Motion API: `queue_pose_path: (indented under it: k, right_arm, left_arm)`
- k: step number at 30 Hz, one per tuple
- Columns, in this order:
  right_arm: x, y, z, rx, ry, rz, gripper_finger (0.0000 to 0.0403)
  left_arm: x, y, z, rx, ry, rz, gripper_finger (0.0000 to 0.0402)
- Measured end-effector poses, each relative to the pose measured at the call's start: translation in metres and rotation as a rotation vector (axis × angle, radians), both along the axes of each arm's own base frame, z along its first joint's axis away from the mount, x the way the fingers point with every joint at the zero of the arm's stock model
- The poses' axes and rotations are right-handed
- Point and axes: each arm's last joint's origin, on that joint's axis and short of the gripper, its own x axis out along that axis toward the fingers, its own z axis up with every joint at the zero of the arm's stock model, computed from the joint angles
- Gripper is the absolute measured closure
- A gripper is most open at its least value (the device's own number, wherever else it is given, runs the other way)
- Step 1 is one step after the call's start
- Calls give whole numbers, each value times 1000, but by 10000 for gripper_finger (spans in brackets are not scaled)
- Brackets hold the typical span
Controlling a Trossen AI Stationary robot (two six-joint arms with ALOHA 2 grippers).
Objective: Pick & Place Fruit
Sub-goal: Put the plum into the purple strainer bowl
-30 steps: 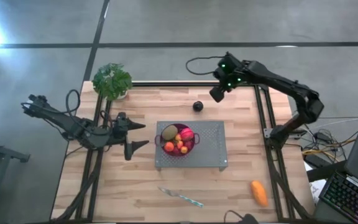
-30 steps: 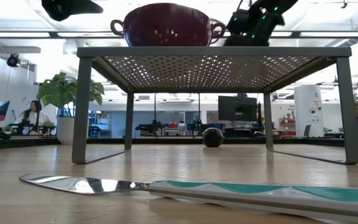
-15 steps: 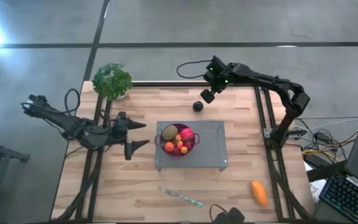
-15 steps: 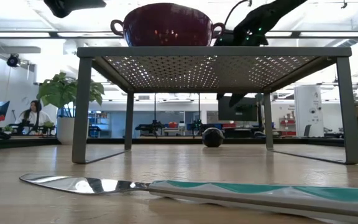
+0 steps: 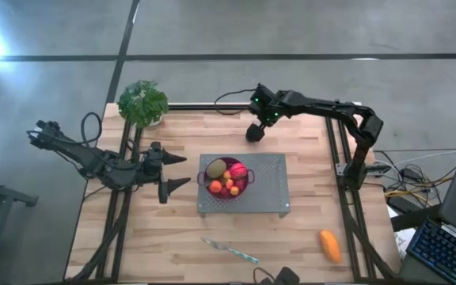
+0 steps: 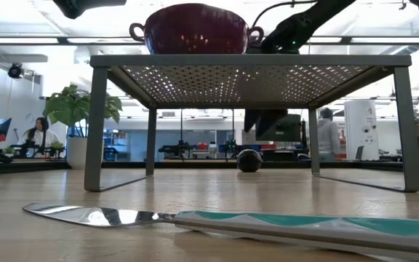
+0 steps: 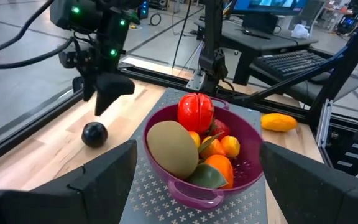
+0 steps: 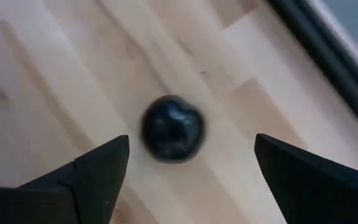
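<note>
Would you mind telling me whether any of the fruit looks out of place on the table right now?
Two pieces sit apart from the purple bowl on the metal rack: a dark plum lies loose on the wood beyond the rack, directly under the open right tool, and an oblong orange fruit rests alone near the table's front right corner.

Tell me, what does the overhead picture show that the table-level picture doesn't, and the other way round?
Only the overhead view shows the fruit inside the bowl, the oblong orange fruit lying on the table, and both arms whole, the open left gripper waiting beside the rack. Only the table-level view shows the room behind, with people in it. Both show the knife, the plant, and the open right gripper over the dark plum.
</note>
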Motion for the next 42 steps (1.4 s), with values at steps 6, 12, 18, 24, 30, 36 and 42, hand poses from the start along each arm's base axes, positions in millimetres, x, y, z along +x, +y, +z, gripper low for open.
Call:
queue_pose_path:
  k: [6, 12, 18, 24, 30, 36, 42]
  right_arm:
    - [3, 1, -3, -27, 10, -5, 54]
    - [7, 1, -3, -48, -14, 9, 41]
    - [7, 0, -5, -82, -4, 7, 39]
    - [13, -4, -27, -64, 48, 3, 39]
    - [21, -5, -58, -29, 108, 25, 39]
    - [28, -7, -81, -19, 136, 40, 39]
    - [28, -4, -86, -7, 163, 67, 39]
  left_arm:
    - [0, 0, 0, -43, -14, 8, 60]
    - [0, 0, 0, -104, -28, 21, 60]
    - [1, 0, 2, -125, -47, 23, 60]
    - [1, -1, 4, -137, -71, 22, 60]
    - [1, -1, 4, -136, -70, 22, 60]
    - [1, -1, 4, -126, -67, 20, 60]
    - [1, -1, 4, -125, -66, 20, 60]
